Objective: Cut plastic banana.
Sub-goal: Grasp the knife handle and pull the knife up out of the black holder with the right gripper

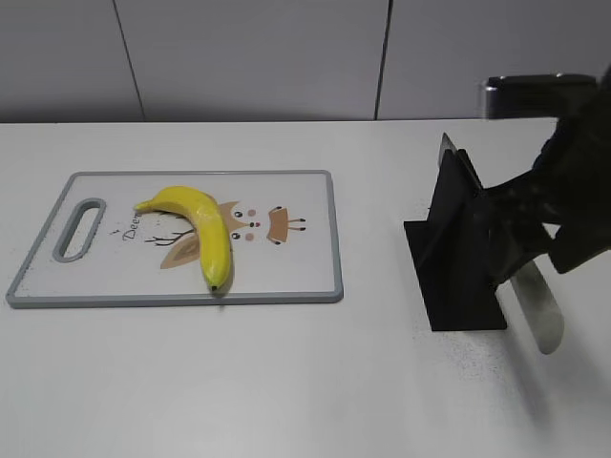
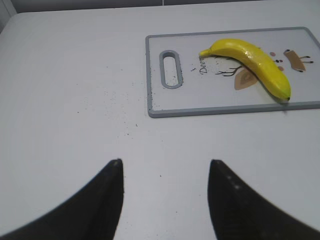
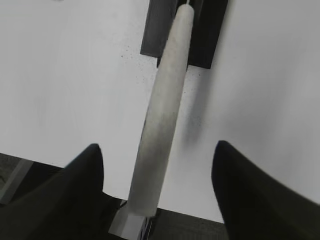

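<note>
The plastic banana (image 1: 205, 234), glossy yellow with a dark tip, lies whole on a white cutting board (image 1: 124, 267) with a grey rim. Both also show in the left wrist view: the banana (image 2: 255, 62) and the board (image 2: 215, 100). A knife with a pale grey handle (image 1: 537, 310) rests slanted in a black stand (image 1: 458, 286). My right gripper (image 1: 535, 234) is open, and its jaws (image 3: 157, 146) straddle the knife handle (image 3: 165, 100) without touching it. My left gripper (image 2: 165, 165) is open and empty over bare table, short of the board's handle end.
The board has a slot handle (image 2: 170, 67) at its left end and a deer drawing under the banana. The black stand (image 3: 160, 30) sits to the right of the board. The table's near edge shows in the right wrist view (image 3: 60, 167).
</note>
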